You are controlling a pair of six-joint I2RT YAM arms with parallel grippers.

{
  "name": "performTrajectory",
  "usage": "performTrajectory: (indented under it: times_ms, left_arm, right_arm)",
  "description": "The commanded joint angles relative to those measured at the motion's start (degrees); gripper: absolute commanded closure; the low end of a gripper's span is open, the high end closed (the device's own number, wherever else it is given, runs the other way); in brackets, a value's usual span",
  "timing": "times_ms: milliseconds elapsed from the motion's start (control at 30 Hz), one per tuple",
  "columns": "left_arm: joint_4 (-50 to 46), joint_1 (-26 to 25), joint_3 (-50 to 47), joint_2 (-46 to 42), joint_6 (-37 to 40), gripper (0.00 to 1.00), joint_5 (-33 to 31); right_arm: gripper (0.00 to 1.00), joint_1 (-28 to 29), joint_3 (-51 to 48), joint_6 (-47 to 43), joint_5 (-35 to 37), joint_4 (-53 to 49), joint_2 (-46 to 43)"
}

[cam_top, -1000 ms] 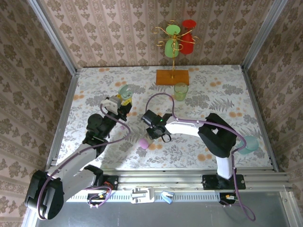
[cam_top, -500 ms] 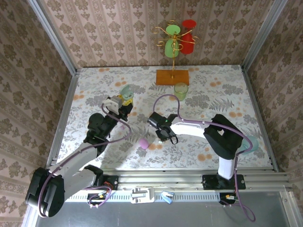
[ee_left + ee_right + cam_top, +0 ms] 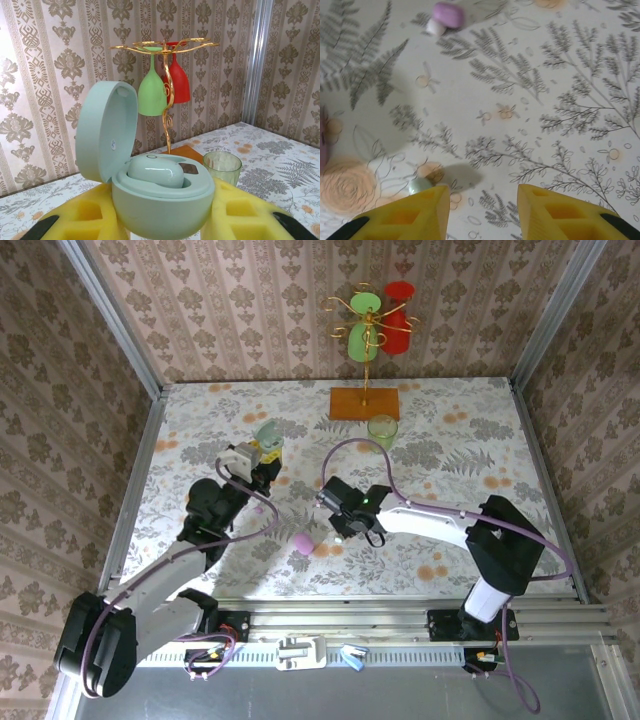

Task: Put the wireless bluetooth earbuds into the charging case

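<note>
The left gripper [image 3: 260, 448] is closed firmly on a mint-green round plastic charging case [image 3: 162, 200], its yellow foam-faced fingers [image 3: 85, 220] pressing the base from both sides. The case stands upright with its hinged lid swung open to the left. A mint-green rounded earbud [image 3: 155, 172] lies in the well of the case.

The right gripper [image 3: 482, 192] hangs low over the floral-printed tablecloth [image 3: 545, 100], near the middle of the table, with its yellow fingers parted a moderate way. Nothing is held between them. A tiny pale greenish bud-shaped earbud [image 3: 420, 185] lies on the cloth right at the tip of the finger on the left side of the wrist view, outside the gap; whether the two touch is unclear.

Farther off in that view a small mauve-pink rounded piece [image 3: 448, 14] rests on the cloth with a smaller whitish piece [image 3: 435, 27] against it.
</note>
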Motion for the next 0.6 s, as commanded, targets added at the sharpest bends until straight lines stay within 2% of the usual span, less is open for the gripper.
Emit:
performTrajectory:
  times_ms: [0, 333, 567]
  left_arm:
    - [0.5, 0.1, 1.2, -2.1, 0.4, 0.90, -0.4]
    - [-1.6, 0.5, 1.2, -3.6, 0.9, 0.90, -0.9]
    - [-1.4, 0.6, 1.5, -3.2, 0.7, 0.90, -0.5]
  right_arm:
    - [0.61, 1.7, 4.4, -2.7, -0.2, -5.9, 2.6]
    - [0.63, 6.5, 13.6, -3.3, 4.4, -16.0, 12.2]
    - [0.66, 7.7, 17.4, -3.3, 8.8, -19.8, 16.2]
